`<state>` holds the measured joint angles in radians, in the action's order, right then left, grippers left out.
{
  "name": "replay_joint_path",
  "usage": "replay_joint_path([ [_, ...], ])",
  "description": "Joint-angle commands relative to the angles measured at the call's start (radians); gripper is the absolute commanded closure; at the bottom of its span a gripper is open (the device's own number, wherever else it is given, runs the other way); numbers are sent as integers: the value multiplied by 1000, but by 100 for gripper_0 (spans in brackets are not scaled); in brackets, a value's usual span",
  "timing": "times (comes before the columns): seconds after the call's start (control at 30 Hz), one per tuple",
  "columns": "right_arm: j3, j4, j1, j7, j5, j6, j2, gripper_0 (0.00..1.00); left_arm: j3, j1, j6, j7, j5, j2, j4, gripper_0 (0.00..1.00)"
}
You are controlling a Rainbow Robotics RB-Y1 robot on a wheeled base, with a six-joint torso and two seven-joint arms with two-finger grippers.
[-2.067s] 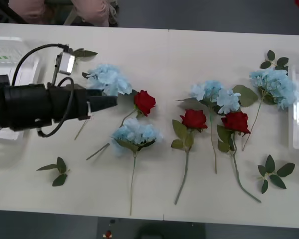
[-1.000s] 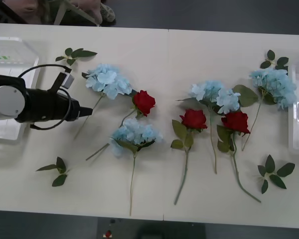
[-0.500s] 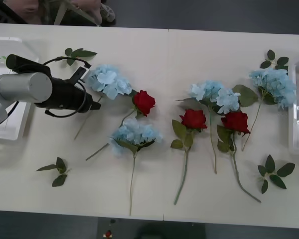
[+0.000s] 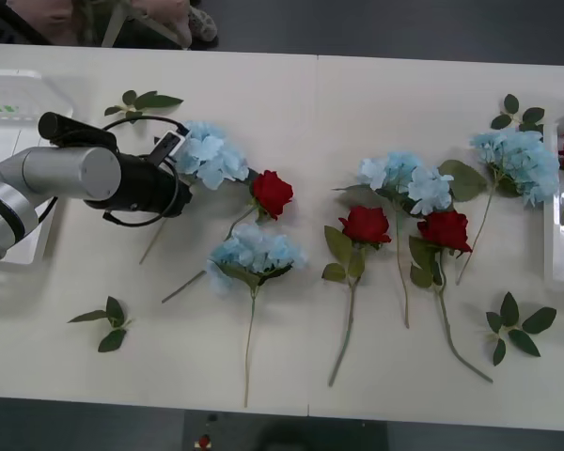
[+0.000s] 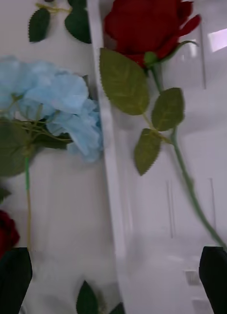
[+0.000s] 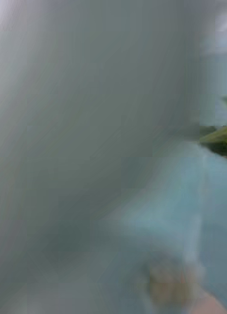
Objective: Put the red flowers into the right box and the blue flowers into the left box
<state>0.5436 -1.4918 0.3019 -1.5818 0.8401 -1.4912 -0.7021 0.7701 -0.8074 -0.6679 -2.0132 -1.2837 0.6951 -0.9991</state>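
The left gripper (image 4: 179, 183), at the end of a grey and black arm reaching in from the worktop's left edge, sits against the stem side of a fluffy pale-blue hydrangea head (image 4: 210, 152) near the far-left part of the white worktop (image 4: 291, 103); whether its fingers are parted or closed cannot be told, and its wrist view is a blur of pale blue. The right gripper (image 5: 113, 279) hovers above the shallow white plastic tray (image 5: 111, 162) at the right edge, its black fingers (image 5: 217, 277) spread wide and empty. One deep-red artificial rose (image 5: 145, 24) on a thin green stem lies inside that tray.

The ribbed white tray (image 4: 9, 113) sits at the far-left corner, partly behind the arm. Still on the worktop: a red rose (image 4: 272, 193) just beside the first hydrangea, a second blue cluster (image 4: 257, 252) near the middle, two more roses (image 4: 366, 225) (image 4: 444, 229) right of centre with a hydrangea (image 4: 406, 181) behind them, and another blue head (image 4: 519, 162) beside the right tray. Loose green leaf sprigs (image 4: 103, 318) lie near the front-left and front-right.
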Motion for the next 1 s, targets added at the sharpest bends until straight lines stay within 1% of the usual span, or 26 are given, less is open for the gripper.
replay_joint_path([
  [0.03, -65, -33, 59, 9, -52, 25, 70, 0, 18, -33, -1, -36, 24, 3, -1, 100],
  [0.2, -123, -31, 114, 74, -177, 35, 167, 0, 18, -33, -1, -39, 43, 3, -1, 100],
  [0.3, -149, -31, 132, 85, -246, 35, 210, 0, 18, -33, 1, -39, 46, 4, -4, 100],
  [0.37, -157, -31, 138, 121, -291, 35, 240, 0, 18, -35, -1, -36, 40, 29, -24, 100],
  [0.47, -165, -31, 138, 160, -339, 37, 282, 0, 12, -36, -16, -22, -2, 101, -102, 100],
  [0.5, -168, -31, 138, 167, -354, 42, 293, 0, 1, -36, -38, -19, -11, 129, -136, 100],
  [0.57, -188, -27, 137, 175, -394, 60, 308, 0, -55, -36, -131, -10, -39, 196, -237, 100],
  [0.6, -192, -24, 138, 178, -403, 66, 311, 0, -75, -36, -163, -9, -48, 215, -262, 100],
  [0.7, -221, 24, 138, 190, -421, 135, 316, 0, -193, -36, -343, -4, -105, 302, -369, 100],
  [0.8, -246, 87, 149, 192, -424, 209, 316, 0, -272, -22, -473, -4, -161, 400, -418, 100],
  [0.9, -255, 131, 164, 189, -432, 244, 316, 0, -357, 24, -541, -2, -198, 478, -429, 100],
  [0.93, -260, 151, 169, 189, -438, 256, 317, 0, -420, 70, -565, -2, -204, 520, -423, 100],
  [0.97, -263, 159, 171, 189, -440, 263, 317, 0, -445, 90, -575, -1, -206, 531, -418, 100],
  [1.0, -267, 169, 171, 189, -443, 275, 316, 0, -509, 136, -593, -1, -203, 552, -409, 100],
])
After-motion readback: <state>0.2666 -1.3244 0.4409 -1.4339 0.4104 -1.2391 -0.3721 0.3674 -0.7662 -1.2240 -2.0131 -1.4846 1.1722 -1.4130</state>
